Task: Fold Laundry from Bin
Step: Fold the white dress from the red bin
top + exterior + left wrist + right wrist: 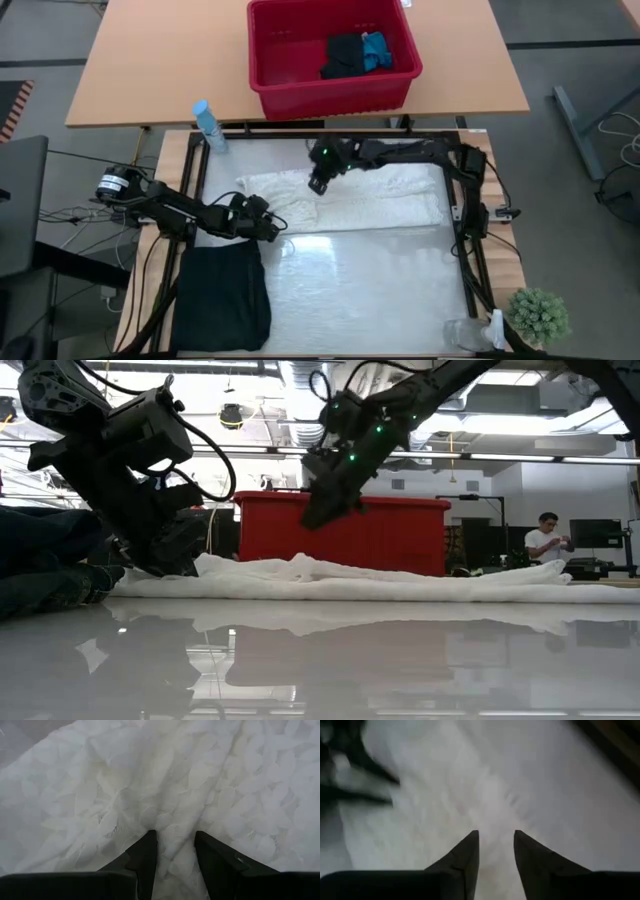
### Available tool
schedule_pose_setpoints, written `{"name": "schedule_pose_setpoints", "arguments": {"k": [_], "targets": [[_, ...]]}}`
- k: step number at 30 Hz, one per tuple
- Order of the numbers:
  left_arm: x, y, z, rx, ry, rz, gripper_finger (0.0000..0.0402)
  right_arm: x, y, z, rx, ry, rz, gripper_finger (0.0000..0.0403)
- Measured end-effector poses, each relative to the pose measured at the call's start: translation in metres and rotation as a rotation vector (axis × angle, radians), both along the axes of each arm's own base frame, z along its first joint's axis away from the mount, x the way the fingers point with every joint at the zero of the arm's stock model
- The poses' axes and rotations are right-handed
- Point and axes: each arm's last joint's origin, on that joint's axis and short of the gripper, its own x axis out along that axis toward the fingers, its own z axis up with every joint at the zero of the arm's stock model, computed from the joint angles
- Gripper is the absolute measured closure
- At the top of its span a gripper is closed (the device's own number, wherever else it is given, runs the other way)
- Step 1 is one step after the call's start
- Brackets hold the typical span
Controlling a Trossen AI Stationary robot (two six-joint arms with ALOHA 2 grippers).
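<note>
A white crinkled garment (350, 200) lies spread as a long strip across the far half of the table. My left gripper (272, 230) is down at its left end, part open on the cloth. My right gripper (318, 186) hangs open a little above the strip's far edge (330, 565), touching nothing. The red bin (300, 85) stands on the wooden table beyond, with a black garment (343, 55) and a small blue one (377, 50) inside. A folded black garment (222, 295) lies flat at the near left. My left gripper has a bunched ridge of the white garment (175, 851) between its two fingers, at the strip's left end near its near edge. The fingers come slanting down from the table's left. The cloth around them lies slack on the table.
A blue spray bottle (207, 126) stands at the far left corner. A small green plant (540, 314) and a clear bottle (470, 335) sit at the near right corner. The glossy near half of the table (380, 290) is bare. A person (548, 538) sits in the room behind.
</note>
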Motion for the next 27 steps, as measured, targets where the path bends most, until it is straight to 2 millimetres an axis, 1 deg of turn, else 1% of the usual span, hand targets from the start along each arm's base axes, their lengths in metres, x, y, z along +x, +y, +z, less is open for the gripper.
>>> {"name": "schedule_pose_setpoints", "arguments": {"k": [2, 5, 6, 8, 10, 12, 16, 20, 23, 25, 27], "targets": [[0.000, 0.000, 0.000, -0.004, -0.004, 0.003, 0.0274, -0.003, -0.009, 0.007, -0.015, -0.033, -0.016, 0.0244], [0.000, 0.000, 0.000, -0.006, -0.008, 0.004, 0.0274, -0.007, -0.021, 0.007, -0.041, -0.037, -0.010, 0.0232], [0.000, 0.000, 0.000, -0.006, -0.009, 0.005, 0.0274, -0.008, -0.025, 0.008, -0.035, -0.062, 0.019, 0.0230], [0.001, 0.000, 0.000, -0.008, -0.012, 0.004, 0.0274, -0.003, -0.031, 0.010, -0.018, -0.154, 0.134, 0.0229], [0.001, 0.000, 0.000, -0.009, -0.014, 0.004, 0.0274, -0.002, -0.033, 0.011, 0.035, -0.222, 0.232, 0.0233], [0.001, 0.000, 0.000, -0.012, -0.020, 0.004, 0.0274, 0.001, -0.032, 0.007, 0.079, -0.247, 0.292, 0.0239], [0.002, 0.000, 0.002, -0.024, -0.037, 0.003, 0.0274, 0.000, -0.024, 0.002, 0.175, -0.231, 0.398, 0.0256], [0.002, 0.003, 0.003, -0.032, -0.043, 0.014, 0.0274, 0.003, -0.011, -0.007, 0.171, -0.170, 0.453, 0.0277], [0.002, 0.004, 0.003, -0.036, -0.045, 0.019, 0.0274, 0.009, -0.003, -0.021, 0.145, -0.125, 0.466, 0.0292], [0.003, 0.004, 0.003, -0.038, -0.048, 0.017, 0.0274, 0.009, -0.001, -0.028, 0.130, -0.084, 0.450, 0.0299], [0.003, 0.004, 0.004, -0.039, -0.053, 0.017, 0.0274, 0.014, -0.002, -0.039, 0.105, -0.078, 0.434, 0.0305]]}}
